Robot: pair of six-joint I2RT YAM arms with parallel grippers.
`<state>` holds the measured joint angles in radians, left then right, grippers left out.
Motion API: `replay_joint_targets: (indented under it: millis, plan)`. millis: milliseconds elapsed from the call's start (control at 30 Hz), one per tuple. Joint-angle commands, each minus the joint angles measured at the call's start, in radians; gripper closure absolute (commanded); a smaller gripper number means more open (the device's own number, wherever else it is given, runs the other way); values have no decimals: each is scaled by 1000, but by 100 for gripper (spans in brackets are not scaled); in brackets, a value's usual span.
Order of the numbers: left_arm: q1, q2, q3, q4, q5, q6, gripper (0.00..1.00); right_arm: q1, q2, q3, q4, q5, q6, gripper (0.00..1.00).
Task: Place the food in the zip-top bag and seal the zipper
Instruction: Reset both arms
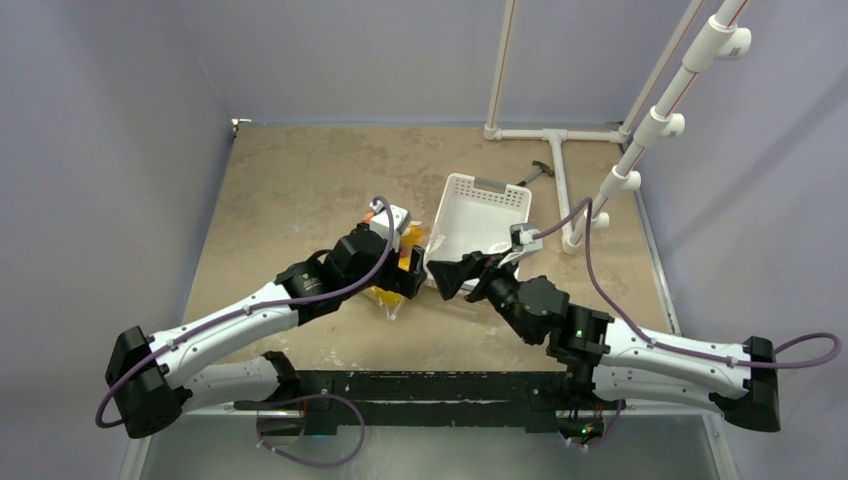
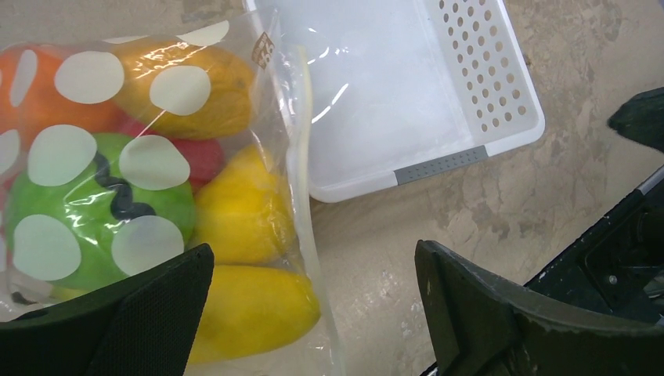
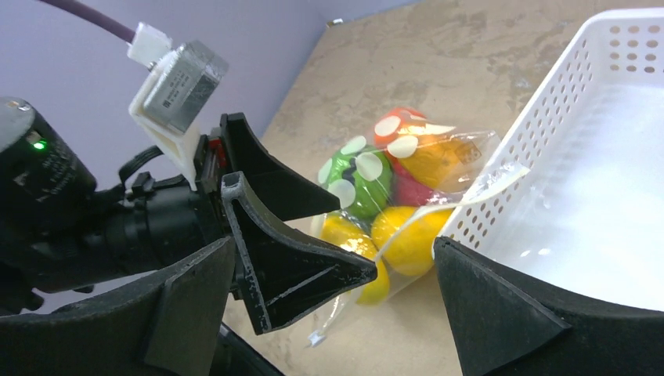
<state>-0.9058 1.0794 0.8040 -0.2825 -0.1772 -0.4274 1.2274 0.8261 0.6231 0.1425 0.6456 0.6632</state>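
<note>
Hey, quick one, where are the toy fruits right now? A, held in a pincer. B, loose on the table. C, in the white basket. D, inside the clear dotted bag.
D: the toy fruits show through the clear dotted bag, which lies next to the white basket.

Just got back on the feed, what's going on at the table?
The toy fruits are inside the bag, which lies on the table right beside the white basket. The left gripper and the right gripper both hang near it with jaws open, holding nothing. Whether the zipper is sealed is not clear.
</note>
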Motion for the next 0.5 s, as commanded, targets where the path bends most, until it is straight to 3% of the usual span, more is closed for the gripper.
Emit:
replay_joint_targets:
  millis: [0, 333, 467]
  plan:
    - [-2, -28, 80, -84, -57, 14, 1, -3, -71, -10, 6, 27, 23, 1]
    - [1, -96, 189, -235, -247, 33, 1, -3, -92, 85, -166, 154, 80, 1]
    - [2, -92, 221, -300, -283, 61, 1, -22, -94, 116, -109, 127, -18, 1]
